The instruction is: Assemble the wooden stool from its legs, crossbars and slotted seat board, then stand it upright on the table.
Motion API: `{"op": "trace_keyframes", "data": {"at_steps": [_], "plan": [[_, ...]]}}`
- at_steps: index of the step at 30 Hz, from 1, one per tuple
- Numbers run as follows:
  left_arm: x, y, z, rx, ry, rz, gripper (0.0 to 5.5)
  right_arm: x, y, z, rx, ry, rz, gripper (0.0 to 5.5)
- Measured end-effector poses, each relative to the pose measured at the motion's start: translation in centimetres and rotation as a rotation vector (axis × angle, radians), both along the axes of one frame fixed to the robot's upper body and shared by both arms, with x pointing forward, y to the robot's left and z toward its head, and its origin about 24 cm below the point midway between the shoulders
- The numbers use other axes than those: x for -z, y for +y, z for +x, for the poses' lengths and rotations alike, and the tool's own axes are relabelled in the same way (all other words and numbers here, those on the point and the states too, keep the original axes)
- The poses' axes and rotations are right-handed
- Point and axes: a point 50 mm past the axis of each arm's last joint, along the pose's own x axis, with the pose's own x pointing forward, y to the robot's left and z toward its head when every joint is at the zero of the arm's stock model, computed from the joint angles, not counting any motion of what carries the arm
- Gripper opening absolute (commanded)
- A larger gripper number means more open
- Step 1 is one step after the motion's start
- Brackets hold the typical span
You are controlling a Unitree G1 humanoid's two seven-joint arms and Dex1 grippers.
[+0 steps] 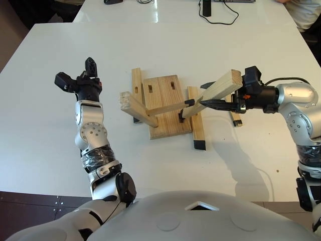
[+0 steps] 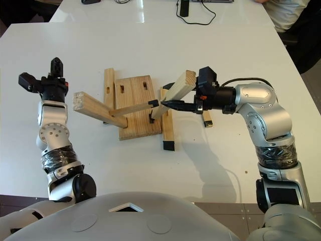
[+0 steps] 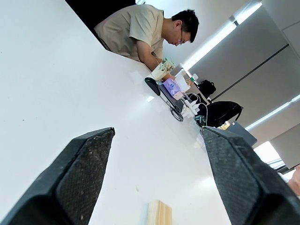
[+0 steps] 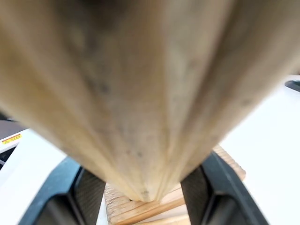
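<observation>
The slotted seat board (image 1: 168, 90) lies flat mid-table. One wooden leg (image 1: 136, 107) stands tilted in it at its left side, and a crossbar (image 1: 168, 107) runs from that leg to the right. My right gripper (image 1: 209, 102) is shut on a second leg (image 1: 220, 86), held slanted with its lower end at the board's right edge, where the crossbar ends. In the right wrist view this leg (image 4: 140, 93) sits between the dark fingers (image 4: 84, 192). My left gripper (image 1: 75, 71) hovers open and empty left of the board, its pads (image 3: 84, 178) wide apart.
Loose wooden pieces lie flat on the table: one (image 1: 136, 79) left of the board, one (image 1: 198, 128) along its right edge, and a short one (image 1: 236, 119) under my right arm. A black device with a cable (image 1: 206, 7) sits at the far edge.
</observation>
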Motion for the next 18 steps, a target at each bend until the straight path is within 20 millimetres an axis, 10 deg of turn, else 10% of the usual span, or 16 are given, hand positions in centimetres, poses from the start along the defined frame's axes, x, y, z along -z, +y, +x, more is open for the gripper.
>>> {"op": "trace_keyframes", "data": {"at_steps": [18], "plan": [[0.42, 0.09, -0.61, 0.021, 0.024, 0.043, 3.46, 0.38, 0.13, -0.61, -0.146, -0.042, -0.053, 2.03]]}}
